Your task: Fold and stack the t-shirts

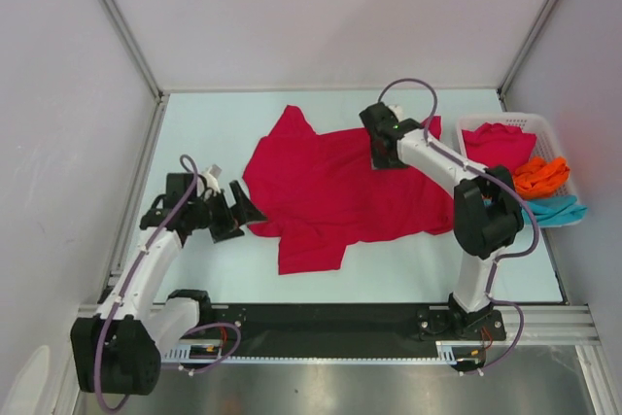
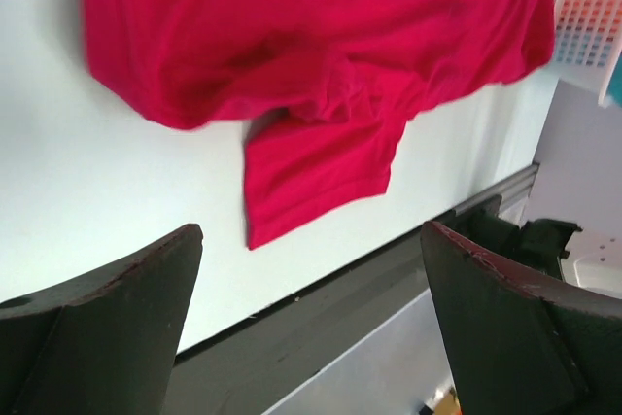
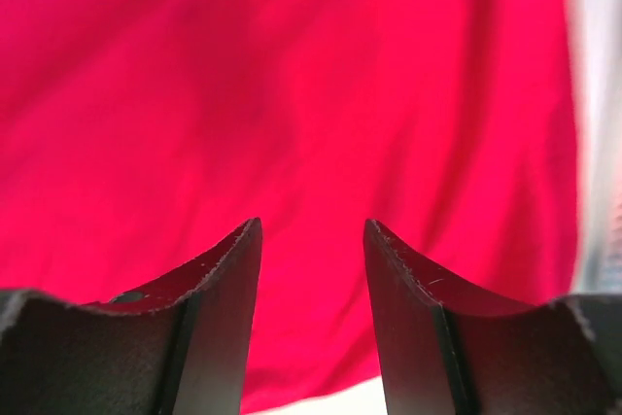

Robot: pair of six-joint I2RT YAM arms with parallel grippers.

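Note:
A crimson red t-shirt point(image 1: 330, 191) lies spread and wrinkled on the table's middle; it also shows in the left wrist view point(image 2: 311, 46) and fills the right wrist view point(image 3: 292, 94). My left gripper point(image 1: 241, 213) is open and empty just left of the shirt's near-left edge. My right gripper point(image 1: 381, 148) hovers over the shirt's far right part, jaws partly open with nothing between them. Another red shirt point(image 1: 498, 146), an orange shirt point(image 1: 540, 177) and a teal shirt point(image 1: 556, 209) lie in the basket.
The white slatted basket point(image 1: 470, 123) stands at the table's right edge. White enclosure walls ring the table. A black rail point(image 1: 330, 318) runs along the near edge.

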